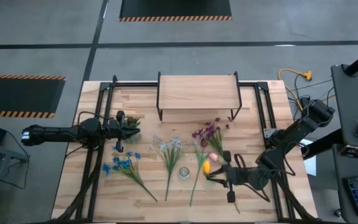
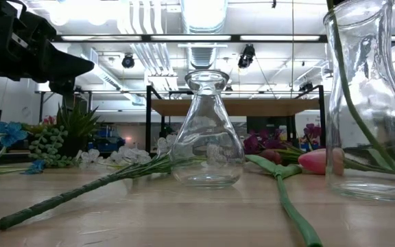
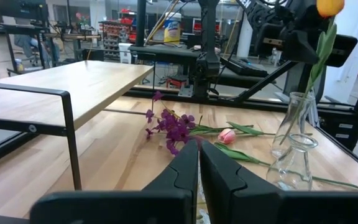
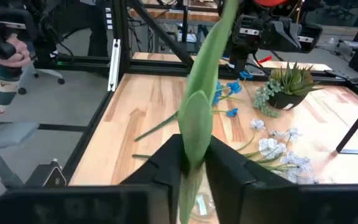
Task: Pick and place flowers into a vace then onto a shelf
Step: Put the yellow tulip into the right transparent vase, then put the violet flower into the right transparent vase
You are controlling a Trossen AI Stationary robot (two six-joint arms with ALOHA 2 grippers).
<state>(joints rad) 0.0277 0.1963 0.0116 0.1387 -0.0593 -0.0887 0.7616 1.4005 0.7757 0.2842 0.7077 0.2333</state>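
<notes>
The yellow flower [image 3: 328, 6] stands in the tall glass vase [image 2: 369, 103], and my right gripper [image 4: 194, 155] is opening around its stalk above the vase's mouth. A small bulbous vase [image 1: 184, 172] stands empty next to it. Blue [image 1: 120, 165], white-lilac [image 1: 169, 149], purple [image 1: 207, 132] and pink [image 1: 216, 155] flowers lie flat on the table. The shelf [image 1: 197, 93] stands at the far side on its black legs. My left gripper [image 3: 199, 162] is shut and empty, raised near the potted plant [image 1: 131, 121]. My right gripper has the yellow flower's green stalk and leaf [image 4: 196, 118] between its two fingers, below the bloom. The fingers come level from the table's right side and lie across the stalk. The stalk stands nearly upright, and its lower part [image 2: 352, 103] slants down inside the tall vase.
The potted plant sits just in front of my left gripper. Black frame rails [image 1: 101, 124] run along both sides of the table. A person sits beyond the table's near side. Bare wood shows near the table's near edge [image 1: 135, 208].
</notes>
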